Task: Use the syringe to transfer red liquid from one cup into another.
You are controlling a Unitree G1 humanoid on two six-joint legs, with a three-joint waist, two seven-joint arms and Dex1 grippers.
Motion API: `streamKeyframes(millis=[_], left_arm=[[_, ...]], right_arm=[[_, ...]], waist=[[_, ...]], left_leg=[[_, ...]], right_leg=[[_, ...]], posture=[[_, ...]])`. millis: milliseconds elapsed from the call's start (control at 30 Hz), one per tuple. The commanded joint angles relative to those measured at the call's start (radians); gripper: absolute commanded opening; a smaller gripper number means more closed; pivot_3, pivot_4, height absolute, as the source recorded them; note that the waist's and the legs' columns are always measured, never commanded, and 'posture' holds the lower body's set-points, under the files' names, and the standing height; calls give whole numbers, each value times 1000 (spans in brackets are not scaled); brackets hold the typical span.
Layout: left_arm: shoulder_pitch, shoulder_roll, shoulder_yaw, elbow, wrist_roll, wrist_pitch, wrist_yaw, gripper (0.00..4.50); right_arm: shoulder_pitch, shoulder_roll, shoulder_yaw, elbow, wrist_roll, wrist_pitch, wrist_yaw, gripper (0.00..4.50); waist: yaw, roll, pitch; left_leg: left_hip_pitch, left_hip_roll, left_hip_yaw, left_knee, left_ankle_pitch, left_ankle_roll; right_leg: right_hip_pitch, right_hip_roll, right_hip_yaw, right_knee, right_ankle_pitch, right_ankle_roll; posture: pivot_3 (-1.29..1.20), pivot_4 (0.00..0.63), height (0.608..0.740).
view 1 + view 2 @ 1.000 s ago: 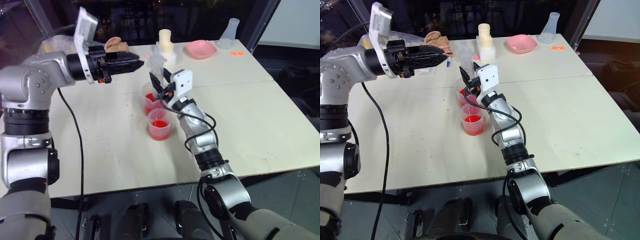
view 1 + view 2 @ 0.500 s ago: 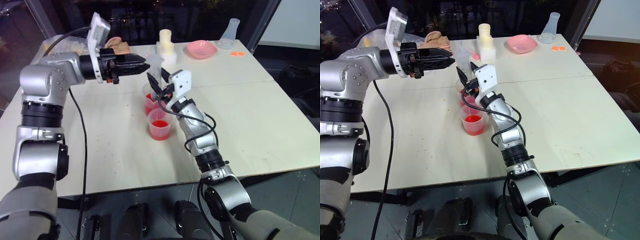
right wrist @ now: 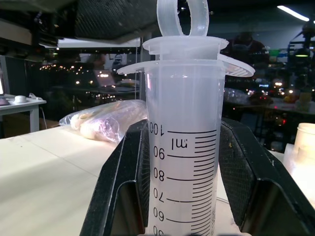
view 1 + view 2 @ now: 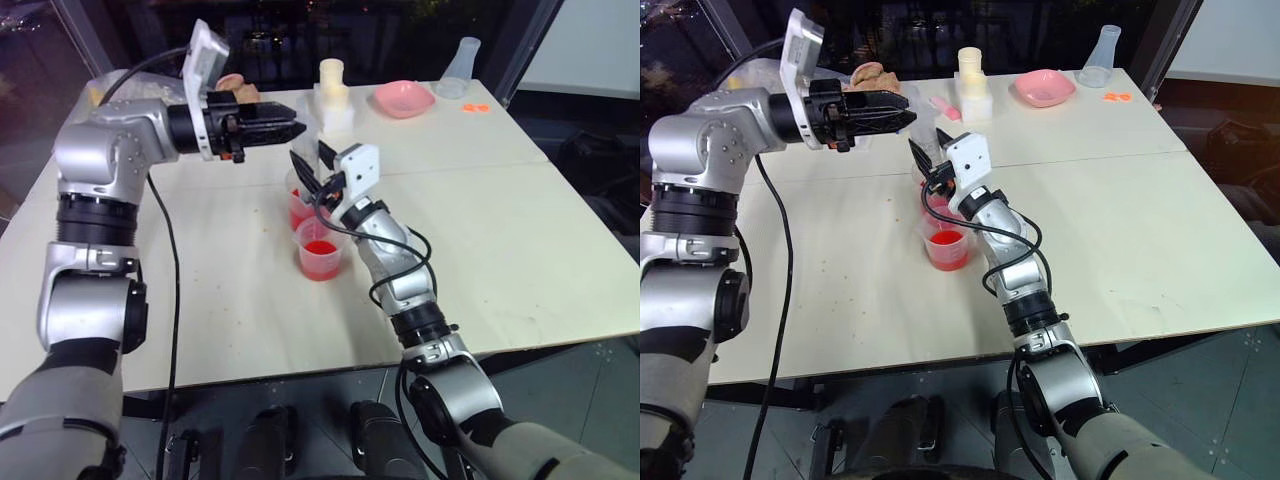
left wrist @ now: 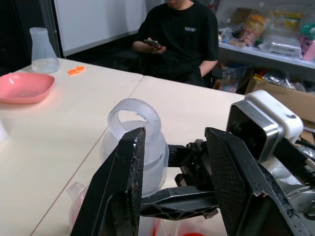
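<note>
The syringe (image 3: 184, 147) barrel's lower end is cut off by the frame.

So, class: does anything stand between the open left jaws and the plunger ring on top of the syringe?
Nothing visible does. The left gripper is open, and the syringe's plunger ring shows just beyond its jaws with no object across the gap. The right gripper is shut on the barrel below.

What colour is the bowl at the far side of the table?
Pink; the bowl shows best in the left eye view.
</note>
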Motion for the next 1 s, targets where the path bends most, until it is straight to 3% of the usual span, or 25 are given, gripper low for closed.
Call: streamKeyframes(millis=[33, 400, 533, 667, 1000], left_arm=[[-34, -8, 19, -6, 14, -37, 2, 2021], [-42, -69, 25, 36, 18, -36, 10, 2021], [-50, -82, 32, 58, 24, -41, 21, 877], [-62, -95, 51, 77, 19, -22, 36, 35], [-66, -101, 57, 78, 37, -37, 52, 35]], right_arm=[[-4, 5, 7, -69, 5, -1, 5, 1385], [-4, -7, 7, -81, 4, 10, 8, 1385], [-1, -8, 9, -85, 2, 14, 6, 1385], [4, -7, 10, -88, 4, 18, 7, 1385], [3, 17, 0, -81, 41, 66, 13, 1385]], waist=[[0, 0, 0], [0, 0, 0], [-1, 0, 0], [0, 0, 0], [0, 0, 0]], left_leg=[[0, 0, 0, 0, 0, 0], [0, 0, 0, 0, 0, 0], [0, 0, 0, 0, 0, 0], [0, 0, 0, 0, 0, 0], [0, 0, 0, 0, 0, 0]], right_leg=[[0, 0, 0, 0, 0, 0], [0, 0, 0, 0, 0, 0], [0, 0, 0, 0, 0, 0], [0, 0, 0, 0, 0, 0], [0, 0, 0, 0, 0, 0]], posture=[[0, 150, 740], [0, 150, 740], [0, 150, 740], [0, 150, 740], [0, 150, 740]])
